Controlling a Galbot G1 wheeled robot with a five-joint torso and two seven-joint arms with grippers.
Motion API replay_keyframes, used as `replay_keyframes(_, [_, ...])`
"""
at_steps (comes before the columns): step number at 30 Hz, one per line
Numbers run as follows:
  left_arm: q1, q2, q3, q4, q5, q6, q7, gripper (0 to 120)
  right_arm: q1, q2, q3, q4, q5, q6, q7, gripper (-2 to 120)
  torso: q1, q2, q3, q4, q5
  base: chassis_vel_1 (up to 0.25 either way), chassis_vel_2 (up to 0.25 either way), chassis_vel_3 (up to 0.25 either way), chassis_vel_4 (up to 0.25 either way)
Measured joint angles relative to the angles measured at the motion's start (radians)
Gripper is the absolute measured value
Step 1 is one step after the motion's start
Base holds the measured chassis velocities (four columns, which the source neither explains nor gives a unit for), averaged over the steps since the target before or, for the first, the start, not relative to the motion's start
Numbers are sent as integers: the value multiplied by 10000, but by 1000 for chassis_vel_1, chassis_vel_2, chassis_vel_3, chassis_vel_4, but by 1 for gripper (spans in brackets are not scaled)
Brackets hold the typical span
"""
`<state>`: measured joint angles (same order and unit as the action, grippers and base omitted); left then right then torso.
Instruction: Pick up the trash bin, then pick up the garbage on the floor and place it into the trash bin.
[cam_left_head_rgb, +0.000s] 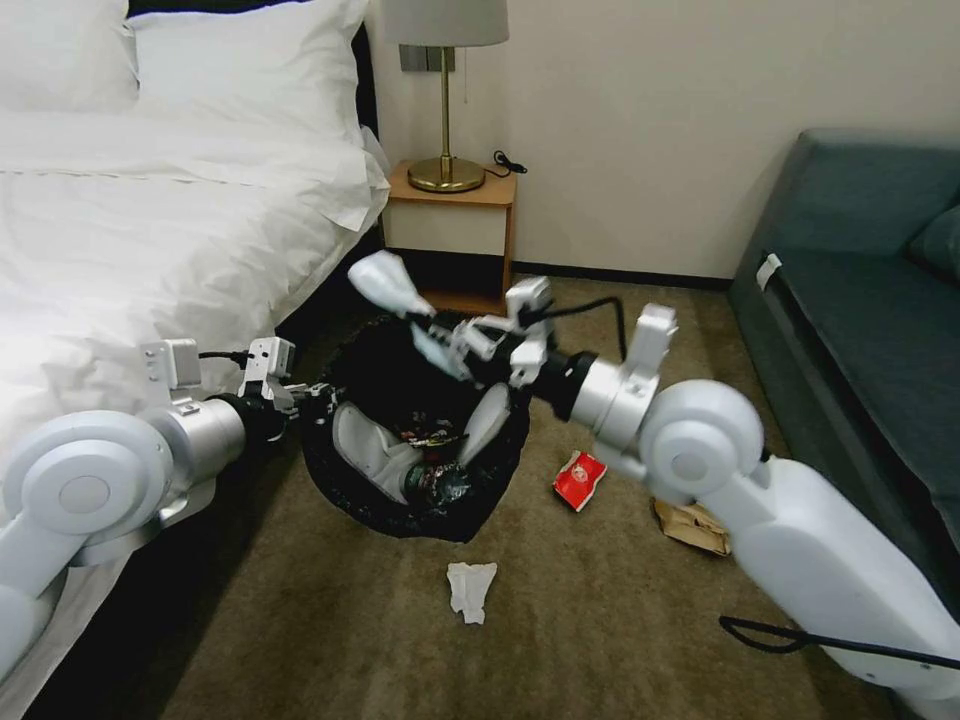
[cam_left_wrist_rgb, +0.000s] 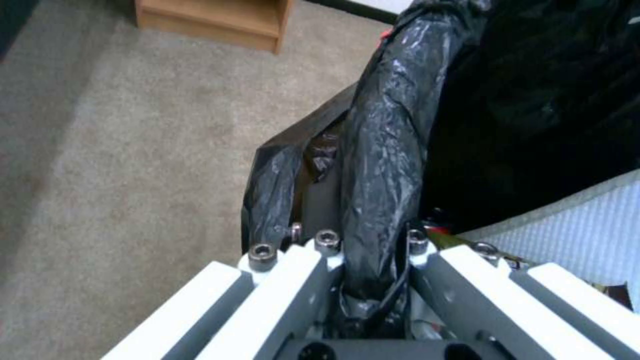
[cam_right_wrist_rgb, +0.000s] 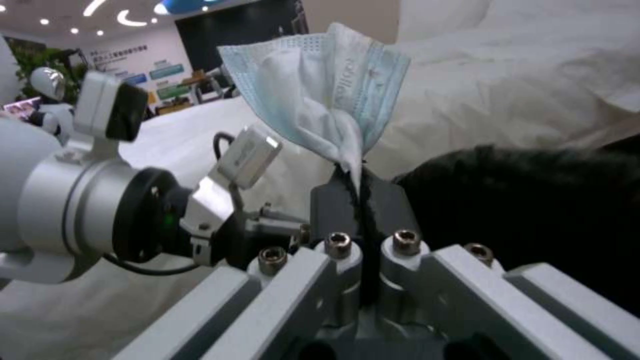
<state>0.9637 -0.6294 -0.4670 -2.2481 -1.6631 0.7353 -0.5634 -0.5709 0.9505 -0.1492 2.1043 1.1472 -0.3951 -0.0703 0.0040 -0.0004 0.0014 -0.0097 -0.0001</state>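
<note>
The trash bin (cam_left_head_rgb: 420, 500), lined with a black bag, hangs just above the floor (cam_left_head_rgb: 600, 640) beside the bed. My left gripper (cam_left_head_rgb: 298, 393) is shut on its rim (cam_left_wrist_rgb: 387, 150), with the bag's plastic pinched between the fingers. My right gripper (cam_left_head_rgb: 428, 322) is above the bin's opening, shut on a piece of garbage, a crumpled pale-blue face mask (cam_left_head_rgb: 385, 282) (cam_right_wrist_rgb: 333, 95). Inside the bin lie two white slippers (cam_left_head_rgb: 365, 445) and other litter. On the carpet are a red packet (cam_left_head_rgb: 578, 480), a brown paper bag (cam_left_head_rgb: 690, 525) and a white tissue (cam_left_head_rgb: 470, 590).
The white bed (cam_left_head_rgb: 150, 230) fills the left side, close against my left arm. A wooden nightstand (cam_left_head_rgb: 455, 225) with a brass lamp stands at the back wall. A dark teal sofa (cam_left_head_rgb: 860, 300) runs along the right. A black cable (cam_left_head_rgb: 790, 640) loops under my right arm.
</note>
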Motion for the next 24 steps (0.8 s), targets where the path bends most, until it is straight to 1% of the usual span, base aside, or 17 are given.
replay_keyframes(2, [-268, -69, 173, 55, -35, 0, -29, 1, 22, 105, -184, -76, -90, 0, 113, 0, 0, -1, 0, 0, 1, 0, 0, 0, 0])
replay_keyframes(6, [-428, -98, 246, 118, -59, 0, -40, 1, 22, 128, -245, -108, -217, -43, 181, 1, 0, 0, 0, -1, 0, 0, 0, 0, 0])
replay_keyframes(7, [-505, -107, 259, 157, -67, 0, -42, 1, 12, 131, -278, -145, -415, -44, 253, 7, 0, 0, 0, 0, 0, 0, 0, 0, 0])
replay_keyframes(8, [-505, -107, 259, 157, -67, 0, -42, 1, 12, 131, -278, -145, -415, -44, 253, 7, 0, 0, 0, 0, 0, 0, 0, 0, 0])
replay_keyframes(11, [-659, -148, 308, 221, -112, 0, -42, 1, 24, 191, -295, -137, -500, -45, 389, 23, 0, 0, 0, -2, 0, 0, 0, 0, 0])
replay_keyframes(12, [-659, -148, 308, 221, -112, 0, -42, 1, 24, 191, -295, -137, -500, -45, 389, 23, 0, 0, 0, -2, 0, 0, 0, 0, 0])
replay_keyframes(14, [-696, -163, 329, 230, -121, 0, -50, 1, 117, 278, -287, -108, -456, -44, 428, 33, 0, 0, 0, -1, 0, 0, 0, 0, 0])
replay_keyframes(15, [-696, -163, 329, 230, -121, 0, -50, 1, 117, 278, -287, -108, -456, -44, 428, 33, 0, 0, 0, -1, 0, 0, 0, 0, 0])
replay_keyframes(16, [-696, -163, 334, 229, -123, 0, -52, 1, 213, 345, -265, -77, -362, -48, 479, 42, 0, 0, 0, 0, 1, 0, 0, 0, 0])
replay_keyframes(18, [-697, -163, 333, 228, -124, 0, -55, 1, 252, 373, -252, -60, -308, -53, 502, 43, 0, 0, 0, 0, 0, 0, 0, 0, 0])
replay_keyframes(20, [-697, -161, 312, 224, -146, 0, -57, 1, 333, 426, -216, -14, -213, -62, 604, 55, 0, 0, 0, 0, 0, 0, 0, 0, 0])
replay_keyframes(21, [-697, -161, 312, 224, -146, 0, -57, 1, 333, 426, -216, -14, -213, -62, 604, 55, 0, 0, 0, 0, 0, 0, 0, 0, 0])
replay_keyframes(22, [-696, -149, 273, 235, -159, 0, -57, 1, 360, 444, -152, 10, -155, -84, 699, 61, 0, 0, 0, -1, 0, 0, 0, 0, 0])
replay_keyframes(23, [-693, -136, 251, 240, -163, 0, -57, 1, 372, 450, -128, 16, -123, -102, 732, 63, 0, 0, 0, -1, 0, 0, 0, 0, 0])
replay_keyframes(24, [-670, -91, 189, 249, -170, 0, -58, 1, 436, 456, -37, 27, -4, -175, 823, 70, -1, 0, 0, -1, 1, 0, 0, 0, 0])
